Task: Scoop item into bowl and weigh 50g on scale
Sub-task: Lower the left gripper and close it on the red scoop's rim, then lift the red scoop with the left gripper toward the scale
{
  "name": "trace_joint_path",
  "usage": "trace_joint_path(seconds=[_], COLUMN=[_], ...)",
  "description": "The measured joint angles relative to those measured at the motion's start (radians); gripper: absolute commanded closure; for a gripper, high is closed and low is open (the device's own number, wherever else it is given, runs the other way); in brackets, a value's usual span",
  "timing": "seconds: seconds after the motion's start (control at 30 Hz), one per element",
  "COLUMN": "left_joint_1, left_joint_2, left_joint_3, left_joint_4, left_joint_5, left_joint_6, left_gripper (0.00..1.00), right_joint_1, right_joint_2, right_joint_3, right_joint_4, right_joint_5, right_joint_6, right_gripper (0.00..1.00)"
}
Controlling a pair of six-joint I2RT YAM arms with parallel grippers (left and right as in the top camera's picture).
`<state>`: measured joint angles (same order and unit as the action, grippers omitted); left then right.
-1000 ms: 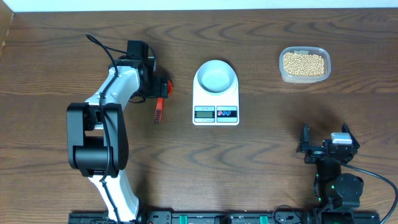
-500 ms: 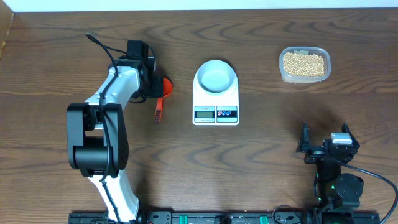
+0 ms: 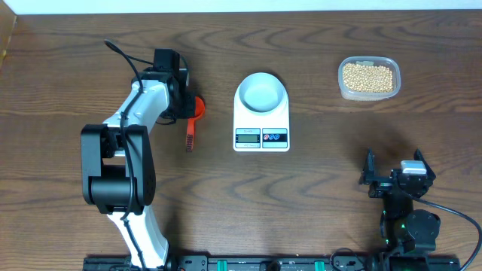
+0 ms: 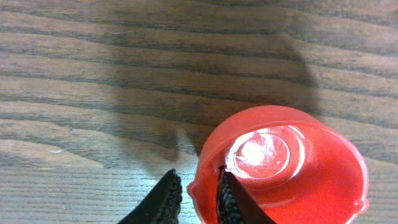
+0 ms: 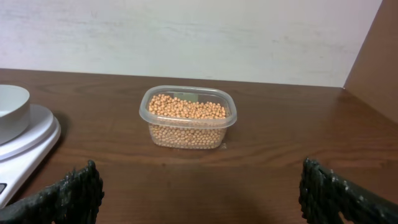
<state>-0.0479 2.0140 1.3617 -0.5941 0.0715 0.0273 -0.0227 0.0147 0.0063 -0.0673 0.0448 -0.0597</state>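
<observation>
Overhead, the left gripper (image 3: 187,108) is at the far left of the table (image 3: 316,196), over the cup of the red scoop (image 3: 197,108). The scoop's red handle points toward the near edge. Compared with a second ago, the near end of the handle has shifted slightly to the left. Less of the red cup shows beside the wrist than half a second ago. The scale (image 3: 261,124), the bowl (image 3: 261,92) sitting on its far half, the clear tub (image 3: 395,71) of beans (image 3: 368,77) at the far right, and the right arm have not moved.

The left wrist view shows what the overhead hides. The two black fingers (image 4: 166,200) stand close together astride the left rim of the cup. One is outside the wall and one is just inside it, so the jaws are closing on the scoop's rim. The cup lies open side up on the wood, with a glare spot on its floor.

The right gripper (image 3: 397,177) is at the near right, well apart from everything, with its jaws spread wide and nothing between them. In its wrist view the fingertips sit at opposite edges of the picture. That view looks across the table to the tub from the side, showing the beans filling it nearly to the rim. The bowl and the edge of the scale show at the left border. The scale's display is too small to read from overhead.
</observation>
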Motion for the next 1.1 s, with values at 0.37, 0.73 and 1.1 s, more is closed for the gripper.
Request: trace_joint_path(seconds=[0.37,0.73,1.1], left_joint_1=[0.0,0.0,0.0], left_joint_2=[0.0,0.0,-0.051], left_joint_3=[0.0,0.0,0.0], left_joint_4=[0.0,0.0,0.0], left_joint_5=[0.0,0.0,0.0], left_joint_6=[0.0,0.0,0.0], left_gripper=[0.93,0.93,0.93], right_joint_1=[0.0,0.0,0.0], right_joint_2=[0.0,0.0,0.0], right_joint_3=[0.0,0.0,0.0], right_joint_4=[0.0,0.0,0.0], right_joint_5=[0.0,0.0,0.0], right_joint_6=[0.0,0.0,0.0], right_gripper=[0.01,0.01,0.01])
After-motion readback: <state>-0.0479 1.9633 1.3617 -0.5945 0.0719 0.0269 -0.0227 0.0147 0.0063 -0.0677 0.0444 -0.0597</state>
